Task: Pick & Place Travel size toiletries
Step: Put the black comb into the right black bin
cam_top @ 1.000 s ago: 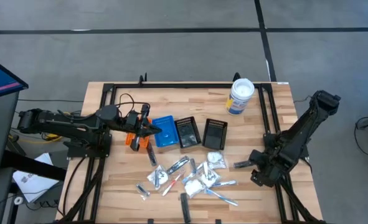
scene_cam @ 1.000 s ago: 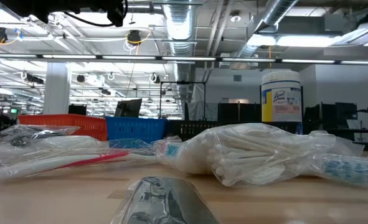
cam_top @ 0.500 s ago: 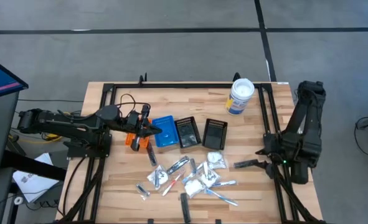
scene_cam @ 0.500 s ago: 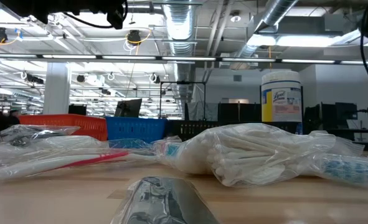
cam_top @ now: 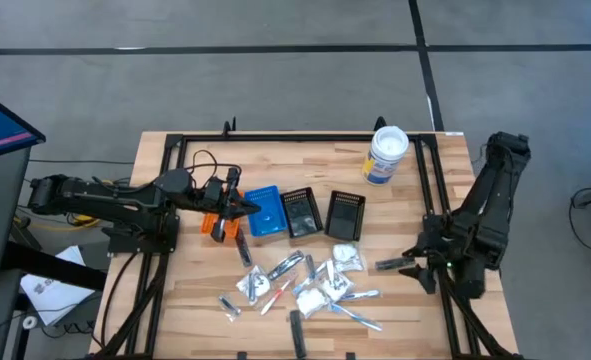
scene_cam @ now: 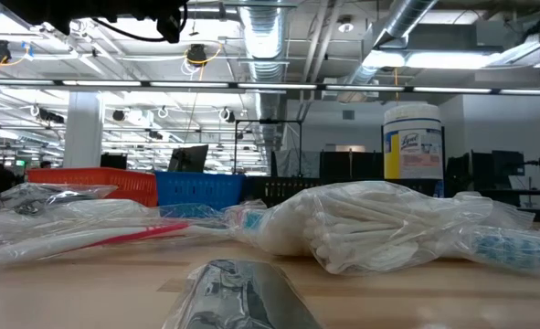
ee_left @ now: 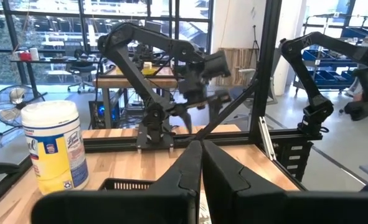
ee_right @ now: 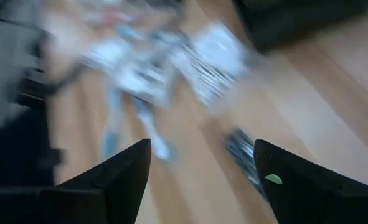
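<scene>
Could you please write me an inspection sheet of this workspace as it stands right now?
Surface: light wooden slatted table, black frame rails.
Job's things: pile of small silvery and white toiletry packets at the front centre; none held.
Clutter: white wipes tub with blue label; orange bin, blue bin, two black bins in a row.
Grippers: left gripper shut, over the blue bin; right gripper open, right of the pile.
Cables: black cable looping on the left arm.
Surroundings: grey floor, workshop.

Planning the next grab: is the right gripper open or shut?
Open. The right gripper shows its fingers spread wide, empty, facing the toiletries.
</scene>
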